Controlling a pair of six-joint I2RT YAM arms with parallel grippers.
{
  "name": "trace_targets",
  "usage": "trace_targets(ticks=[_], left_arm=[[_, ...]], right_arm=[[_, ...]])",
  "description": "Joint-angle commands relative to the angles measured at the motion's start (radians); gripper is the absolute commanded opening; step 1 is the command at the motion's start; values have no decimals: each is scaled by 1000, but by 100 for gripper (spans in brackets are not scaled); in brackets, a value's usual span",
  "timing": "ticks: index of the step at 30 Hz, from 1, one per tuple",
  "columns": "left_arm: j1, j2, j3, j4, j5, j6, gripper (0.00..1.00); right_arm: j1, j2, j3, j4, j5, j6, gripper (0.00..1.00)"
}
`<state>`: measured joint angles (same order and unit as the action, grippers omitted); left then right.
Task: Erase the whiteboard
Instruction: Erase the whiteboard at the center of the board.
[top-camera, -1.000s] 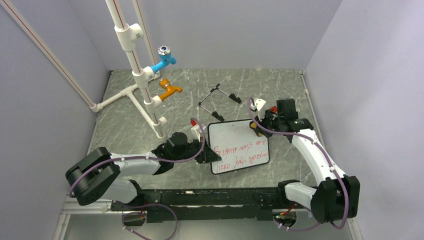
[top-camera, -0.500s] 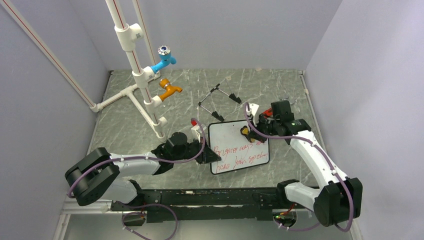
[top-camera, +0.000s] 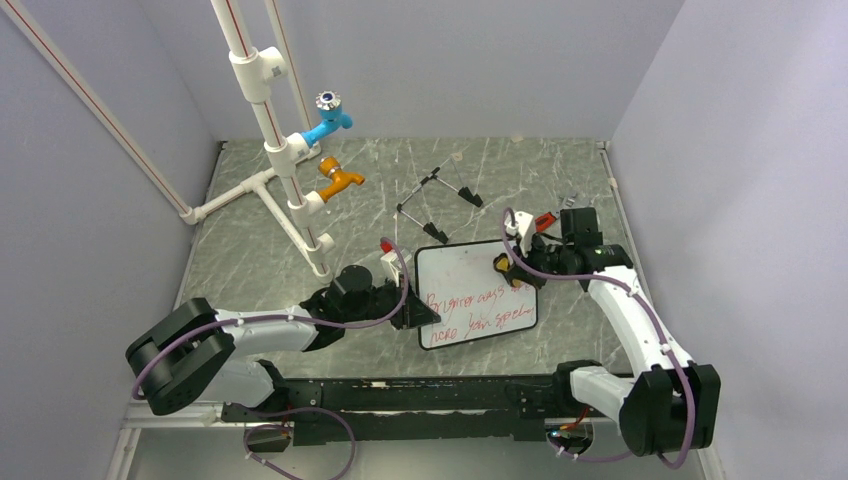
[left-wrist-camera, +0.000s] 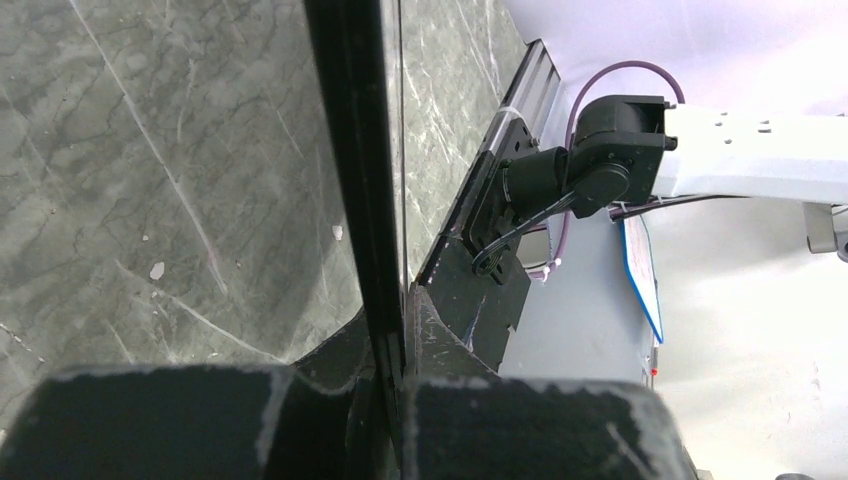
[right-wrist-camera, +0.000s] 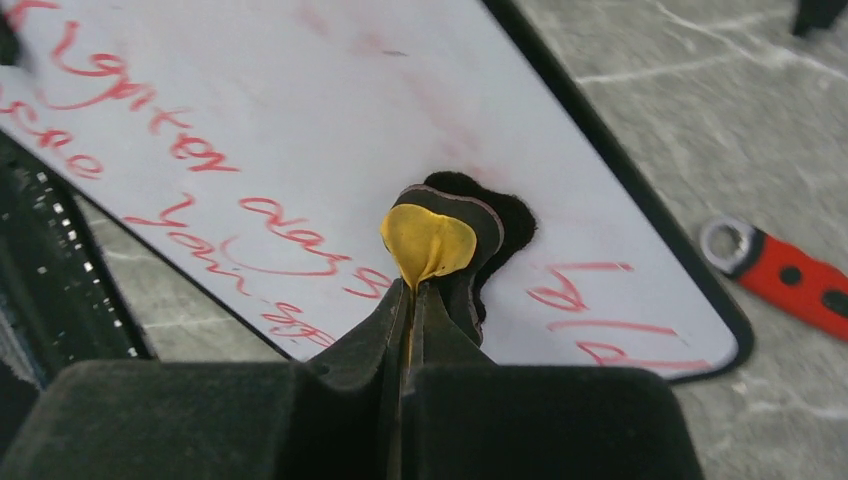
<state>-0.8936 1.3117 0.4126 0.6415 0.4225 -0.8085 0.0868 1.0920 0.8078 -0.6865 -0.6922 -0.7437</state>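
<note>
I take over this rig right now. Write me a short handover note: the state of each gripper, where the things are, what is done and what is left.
Left gripper: shut on the whiteboard, clamping its left edge.
Right gripper: shut on the eraser, which is pressed on the board's far right part, at the end of the first line.
Done: little; only faint pink smears near the eraser.
Left: both lines of red writing are mostly unwiped. I would wipe across them while the left arm holds the board.
</note>
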Motion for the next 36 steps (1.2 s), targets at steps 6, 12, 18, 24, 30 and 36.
trace_targets(ticks=[6, 12, 18, 24, 30, 36], left_arm=[[-2, -41, 4, 152, 56, 40, 0], [-2, -43, 2, 156, 59, 40, 0], [0, -51, -2, 151, 60, 45, 0], [2, -46, -6, 169, 65, 39, 0], [2, -44, -5, 168, 67, 37, 0], [2, -56, -1, 143, 61, 43, 0]], right_arm=[[101, 27, 68, 130, 29, 119, 0], [54, 58, 88, 186, 156, 164, 0], [7, 33, 32, 119, 141, 76, 0], [17, 4, 11, -17, -17, -39, 0], [67, -8, 57, 156, 36, 152, 0], [64, 34, 88, 254, 224, 240, 0]])
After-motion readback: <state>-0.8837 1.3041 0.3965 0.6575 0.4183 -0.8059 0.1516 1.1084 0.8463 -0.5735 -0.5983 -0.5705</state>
